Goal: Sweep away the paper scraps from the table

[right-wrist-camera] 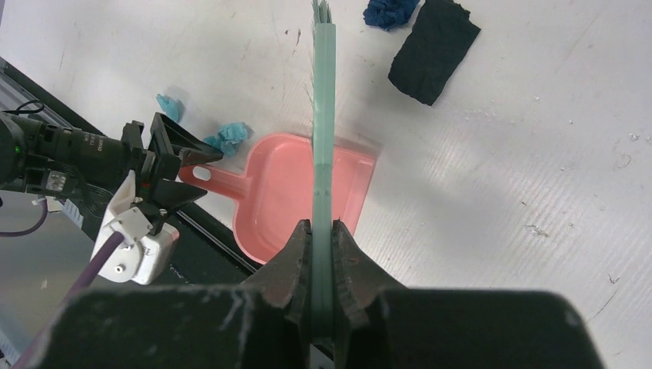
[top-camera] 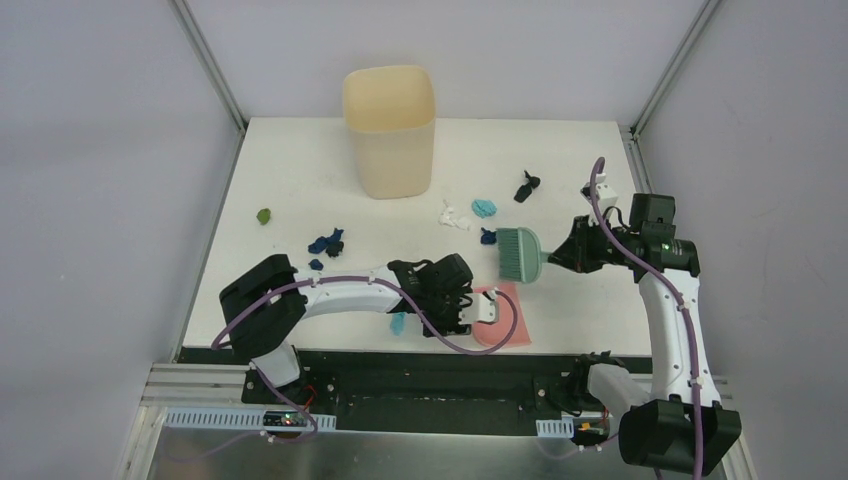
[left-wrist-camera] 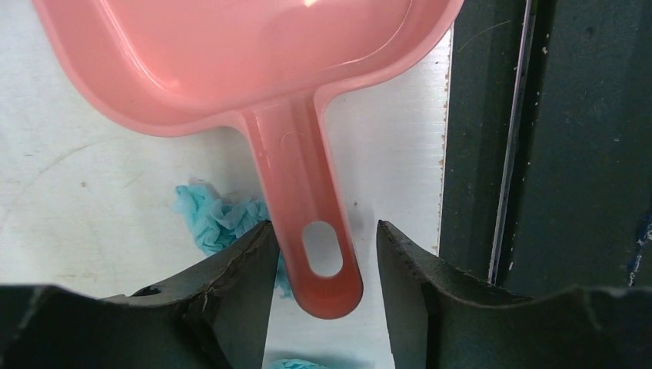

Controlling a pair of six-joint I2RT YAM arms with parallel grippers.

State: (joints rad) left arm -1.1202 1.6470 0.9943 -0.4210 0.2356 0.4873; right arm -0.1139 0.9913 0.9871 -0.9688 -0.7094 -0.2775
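The pink dustpan (top-camera: 503, 318) lies flat near the table's (top-camera: 300, 160) front edge. My left gripper (left-wrist-camera: 323, 254) is open astride the dustpan handle (left-wrist-camera: 304, 192): the left finger sits against it and a gap shows on the right. My right gripper (right-wrist-camera: 323, 231) is shut on the teal brush (top-camera: 520, 252), held over the table right of centre. Paper scraps are scattered about: green (top-camera: 264, 215), navy (top-camera: 327, 242), white (top-camera: 455, 217), light blue (top-camera: 485, 208), black (top-camera: 527, 187). One light blue wad (left-wrist-camera: 211, 219) lies beside the dustpan handle.
A tall cream bin (top-camera: 390, 130) stands at the back centre. The black base rail (left-wrist-camera: 538, 154) runs just in front of the dustpan handle. Grey walls and metal rails close in the table on three sides.
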